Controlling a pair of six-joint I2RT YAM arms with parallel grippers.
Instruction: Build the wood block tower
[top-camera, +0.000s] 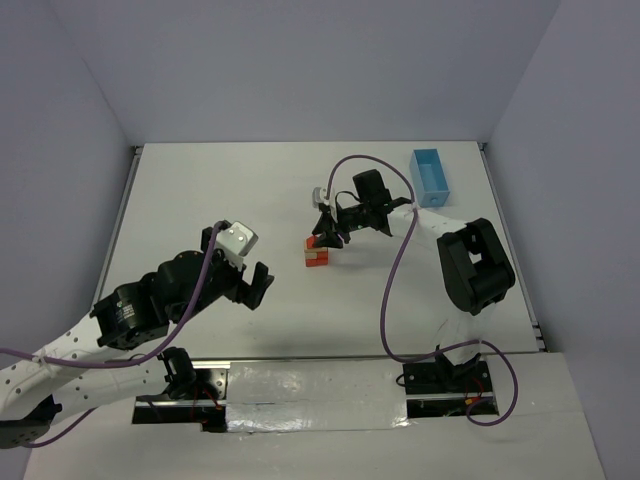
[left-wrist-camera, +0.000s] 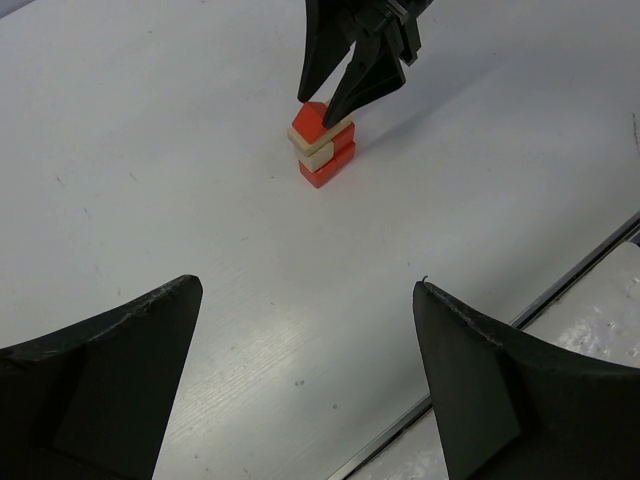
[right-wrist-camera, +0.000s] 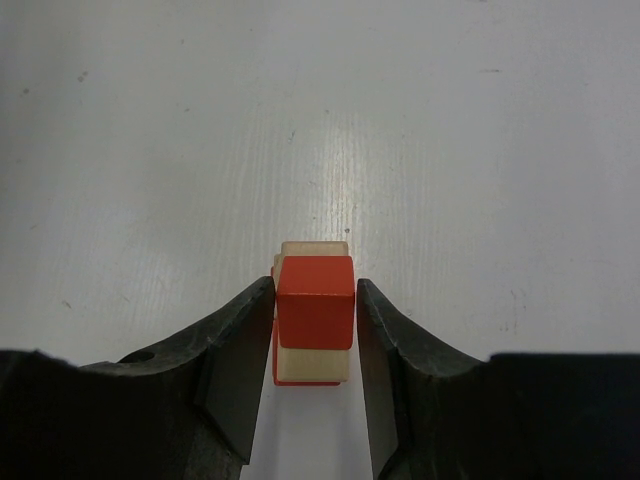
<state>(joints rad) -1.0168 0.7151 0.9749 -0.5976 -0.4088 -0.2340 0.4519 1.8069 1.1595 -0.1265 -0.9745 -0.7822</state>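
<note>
The wood block tower (top-camera: 316, 252) is a short stack of red-orange and pale tan blocks near the middle of the table. It also shows in the left wrist view as the tower (left-wrist-camera: 322, 150). My right gripper (top-camera: 326, 238) points down over it. In its wrist view the top red block (right-wrist-camera: 315, 310) sits between the fingers (right-wrist-camera: 240, 350) with only thin slivers of space each side. The right gripper (right-wrist-camera: 315, 284) is slightly open and no longer pinches the block. My left gripper (top-camera: 258, 285) hovers wide open and empty (left-wrist-camera: 305, 288), well short of the tower.
A light-blue rectangular tray (top-camera: 430, 176) stands at the back right. The right arm's purple cable (top-camera: 395, 270) loops over the table to the tower's right. A metal strip (left-wrist-camera: 560, 290) marks the table's near edge.
</note>
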